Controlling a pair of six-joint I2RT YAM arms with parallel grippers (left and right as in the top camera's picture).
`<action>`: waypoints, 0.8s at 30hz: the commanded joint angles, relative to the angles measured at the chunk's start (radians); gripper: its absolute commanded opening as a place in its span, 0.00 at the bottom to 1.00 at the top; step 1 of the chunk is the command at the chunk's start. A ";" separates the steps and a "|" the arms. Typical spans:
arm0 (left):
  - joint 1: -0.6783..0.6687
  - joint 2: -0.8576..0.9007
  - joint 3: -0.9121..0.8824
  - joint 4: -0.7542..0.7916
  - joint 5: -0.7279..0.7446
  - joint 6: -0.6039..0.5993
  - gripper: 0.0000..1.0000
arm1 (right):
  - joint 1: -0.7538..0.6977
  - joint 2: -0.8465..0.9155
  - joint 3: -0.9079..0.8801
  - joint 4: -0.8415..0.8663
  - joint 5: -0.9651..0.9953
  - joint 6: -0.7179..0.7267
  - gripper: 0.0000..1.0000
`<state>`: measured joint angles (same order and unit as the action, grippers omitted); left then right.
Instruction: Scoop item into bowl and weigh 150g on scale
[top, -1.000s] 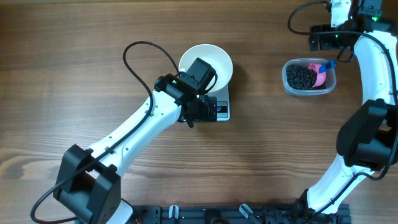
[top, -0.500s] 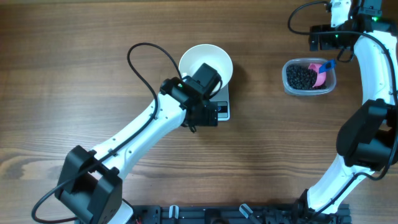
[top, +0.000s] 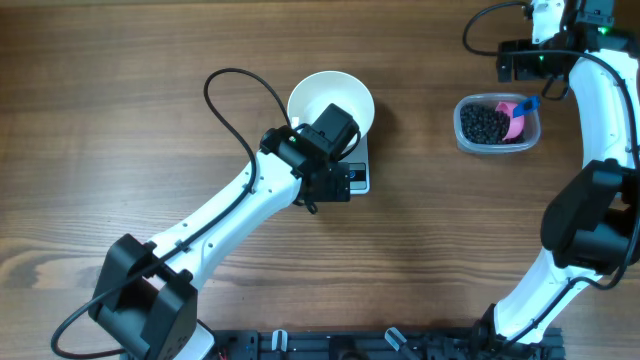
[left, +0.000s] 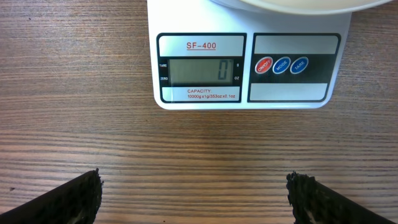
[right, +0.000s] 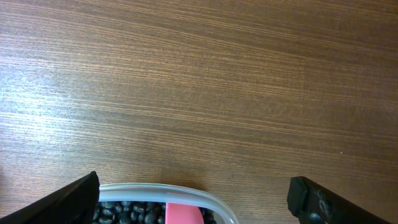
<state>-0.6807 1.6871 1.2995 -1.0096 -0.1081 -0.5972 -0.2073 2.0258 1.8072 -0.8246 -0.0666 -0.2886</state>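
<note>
Under the left arm, seen from overhead, most of the scale (top: 358, 178) is hidden. Only its right strip shows, at 5 o'clock of the bowl (top: 335, 98), and the wrist also covers the bowl's lower left part. The left gripper (top: 325, 190) is a dark mass there, and its jaws cannot be made out from above. The left wrist view shows them spread wide, one tip in each bottom corner, over bare table (top: 120, 80) just at 6 o'clock of the scale and holding nothing.

That view cuts the bowl to a sliver of white rim along its top edge. What shows of the bowl's inside from overhead is plain white. It sits on the scale.

Well apart, at 3 o'clock of the bowl, a clear tub (top: 463, 135) holds the black beans (top: 483, 124) and a pink scoop (top: 513, 118) with a blue handle, lying on the heap's right side.

The right gripper (top: 522, 62) hangs near 12 o'clock of the tub, spread wide and grasping nothing. Its wrist view catches only the tub's rim, a few beans and the scoop's edge at the bottom.

Only the left wrist view shows the scale's face: the display reads 0, with one red and two blue buttons beside it.
</note>
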 joint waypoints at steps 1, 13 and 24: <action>-0.001 0.008 -0.007 0.000 -0.021 -0.017 1.00 | 0.005 -0.011 0.018 0.002 -0.004 0.002 1.00; -0.001 0.008 -0.007 0.000 -0.021 -0.017 1.00 | 0.000 -0.085 0.018 -0.027 0.065 0.004 1.00; -0.001 0.008 -0.007 0.000 -0.021 -0.017 1.00 | -0.005 -0.296 -0.055 -0.344 -0.076 0.035 1.00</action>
<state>-0.6807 1.6871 1.2991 -1.0096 -0.1085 -0.5972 -0.2073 1.6630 1.8046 -1.1679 -0.1757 -0.2806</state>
